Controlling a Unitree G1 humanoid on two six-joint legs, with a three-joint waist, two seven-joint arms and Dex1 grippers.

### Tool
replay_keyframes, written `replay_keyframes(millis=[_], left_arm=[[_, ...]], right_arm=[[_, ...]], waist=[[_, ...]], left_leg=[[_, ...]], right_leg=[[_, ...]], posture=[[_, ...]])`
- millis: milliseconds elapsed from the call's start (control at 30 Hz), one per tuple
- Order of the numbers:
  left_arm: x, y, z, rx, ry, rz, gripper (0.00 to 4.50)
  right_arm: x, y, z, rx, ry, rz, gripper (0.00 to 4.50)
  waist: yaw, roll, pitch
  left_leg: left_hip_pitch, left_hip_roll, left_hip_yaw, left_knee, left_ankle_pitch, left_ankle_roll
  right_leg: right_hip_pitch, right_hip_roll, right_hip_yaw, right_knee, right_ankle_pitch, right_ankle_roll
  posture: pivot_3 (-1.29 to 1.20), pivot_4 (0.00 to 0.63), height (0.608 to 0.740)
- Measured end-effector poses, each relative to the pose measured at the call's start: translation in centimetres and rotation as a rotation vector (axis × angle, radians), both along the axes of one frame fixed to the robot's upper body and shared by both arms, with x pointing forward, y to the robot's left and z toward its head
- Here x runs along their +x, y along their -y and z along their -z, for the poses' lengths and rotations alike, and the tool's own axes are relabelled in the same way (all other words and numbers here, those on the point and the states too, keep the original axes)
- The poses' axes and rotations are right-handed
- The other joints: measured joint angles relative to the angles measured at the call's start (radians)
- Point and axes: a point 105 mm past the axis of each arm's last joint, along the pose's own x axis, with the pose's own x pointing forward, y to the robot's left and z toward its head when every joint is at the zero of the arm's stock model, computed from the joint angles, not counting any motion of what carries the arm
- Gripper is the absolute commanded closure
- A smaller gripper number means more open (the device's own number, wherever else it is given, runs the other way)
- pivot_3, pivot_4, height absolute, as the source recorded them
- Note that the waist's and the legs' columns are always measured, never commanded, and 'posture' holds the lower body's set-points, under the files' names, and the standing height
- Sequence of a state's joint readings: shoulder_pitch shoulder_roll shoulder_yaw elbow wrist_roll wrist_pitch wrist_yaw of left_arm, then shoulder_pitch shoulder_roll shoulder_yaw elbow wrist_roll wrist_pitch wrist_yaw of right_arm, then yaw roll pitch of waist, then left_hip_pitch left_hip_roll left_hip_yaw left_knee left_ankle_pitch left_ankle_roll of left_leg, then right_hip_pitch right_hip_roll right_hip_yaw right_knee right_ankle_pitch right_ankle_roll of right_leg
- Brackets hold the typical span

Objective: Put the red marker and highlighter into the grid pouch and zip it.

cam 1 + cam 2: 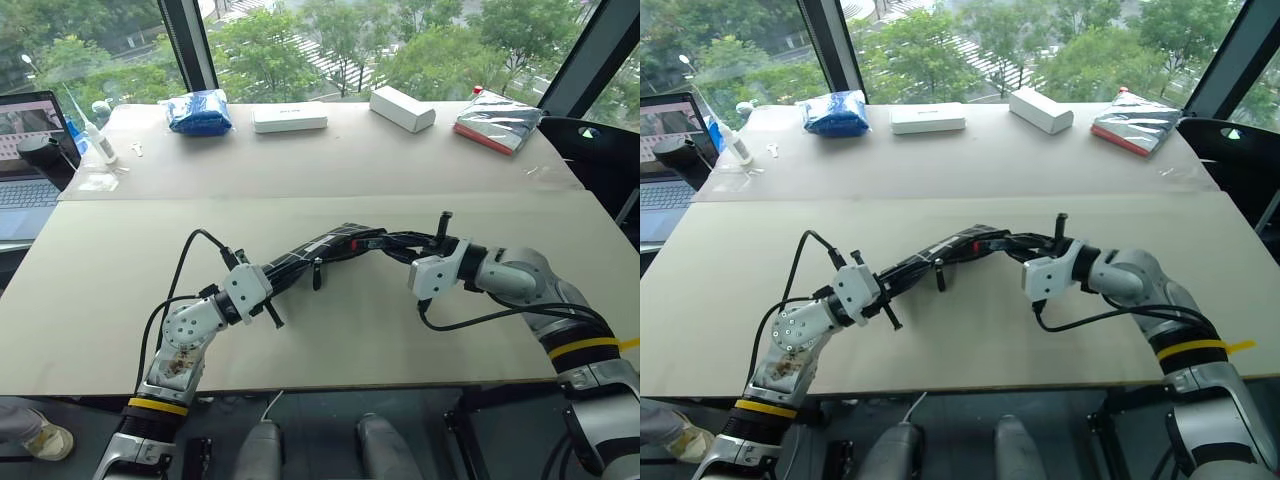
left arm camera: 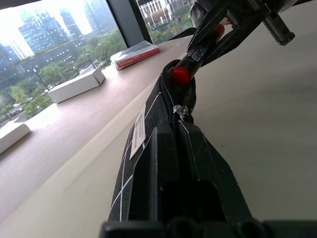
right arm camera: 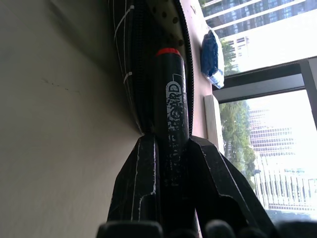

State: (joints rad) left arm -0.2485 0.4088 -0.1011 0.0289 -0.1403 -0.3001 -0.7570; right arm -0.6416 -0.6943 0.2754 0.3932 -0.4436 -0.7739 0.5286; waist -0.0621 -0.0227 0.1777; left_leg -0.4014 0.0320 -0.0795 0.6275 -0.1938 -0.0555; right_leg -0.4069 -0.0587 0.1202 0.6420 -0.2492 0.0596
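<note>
The red marker (image 3: pixel 171 109), clamped by the right gripper (image 1: pixel 395 246), points toward nine o'clock, red end inside the grid pouch (image 1: pixel 315 252), which the left gripper (image 1: pixel 285 272) pinches.

the grid pouch (image 1: pixel 318 247) sits above the middle of the near table (image 1: pixel 100 280), held off its surface between two arms. the left gripper (image 1: pixel 283 270) grips the pouch's near-left end, and the right gripper (image 1: pixel 400 243) meets the pouch's far-right open end, clamped on the red marker (image 3: pixel 172 99), whose tip is in the pouch's mouth. behind the near table lies a second tabletop (image 1: pixel 330 155). along its far edge, from left to right, lie a bag (image 1: pixel 198 110), a flat box (image 1: pixel 289 118), a second box (image 1: pixel 402 107) and a packet (image 1: pixel 497 122). at the far left stands a laptop (image 1: pixel 28 150), with a small bottle (image 1: pixel 97 140) just to its right.
</note>
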Motion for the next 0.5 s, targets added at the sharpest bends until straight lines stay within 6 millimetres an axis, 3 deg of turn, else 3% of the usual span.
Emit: replay_keyframes(millis=[367,433,500], left_arm=[[0.2,0.4,-0.6,0.002,0.016,0.021,4.5],[0.2,0.4,-0.5,0.003,0.013,0.022,4.5],[0.2,0.4,-0.5,0.005,0.011,0.025,4.5]], right_arm=[[0.1,-6.5,0.1,-0.044,0.024,-0.184,4.0],[0.1,-7.1,0.3,-0.047,0.011,-0.2,3.0],[-0.2,-7.6,0.4,-0.036,-0.021,-0.224,2.47]], waist=[[-0.003,0.0,0.0],[-0.003,0.0,0.0],[-0.004,0.0,0.0]], left_leg=[[0.001,0.0,0.0,0.0,0.0,0.0],[0.001,0.0,0.0,0.0,0.0,0.0],[0.001,0.0,0.0,0.0,0.0,0.0]], right_leg=[[0.001,0.0,0.0,0.0,0.0,0.0],[0.001,0.0,0.0,0.0,0.0,0.0],[0.001,0.0,0.0,0.0,0.0,0.0]], posture=[[0.0,0.15,0.74],[0.0,0.15,0.74],[0.0,0.15,0.74]])
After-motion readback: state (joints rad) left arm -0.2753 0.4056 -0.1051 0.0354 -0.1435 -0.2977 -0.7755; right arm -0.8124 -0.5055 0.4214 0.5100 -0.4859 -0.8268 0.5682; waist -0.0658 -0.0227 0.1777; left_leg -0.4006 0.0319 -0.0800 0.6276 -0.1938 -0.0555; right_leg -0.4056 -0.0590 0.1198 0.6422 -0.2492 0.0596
